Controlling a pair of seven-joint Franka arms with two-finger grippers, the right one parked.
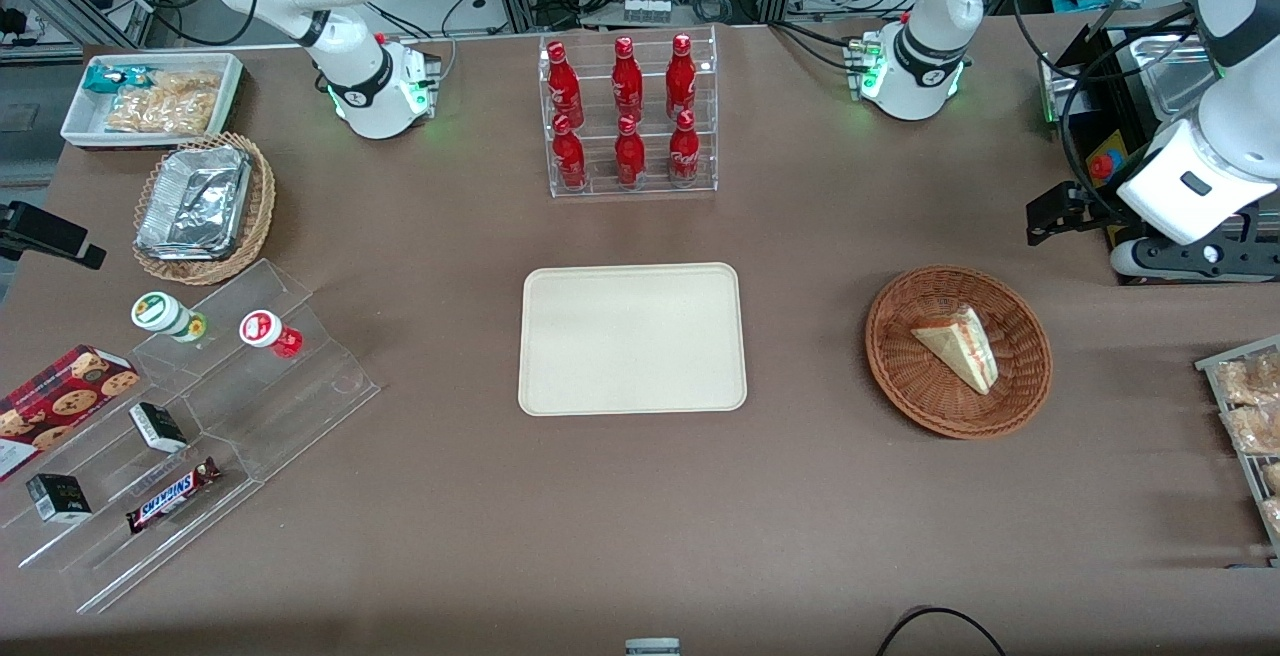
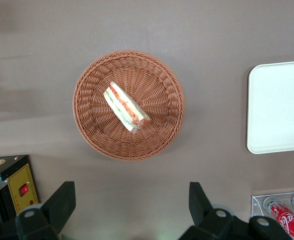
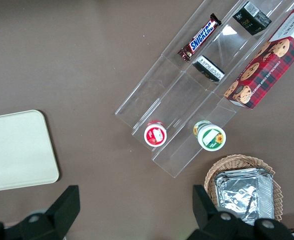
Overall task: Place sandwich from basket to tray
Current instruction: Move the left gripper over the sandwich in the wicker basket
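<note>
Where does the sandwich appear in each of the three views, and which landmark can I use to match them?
Front view: the sandwich lies in the basket, toward the working arm's end of the table.
Left wrist view: the sandwich lies in the basket, with the open gripper hanging off to one side of the basket.
Right wrist view: not in it.
Shared landmark: the tray.
</note>
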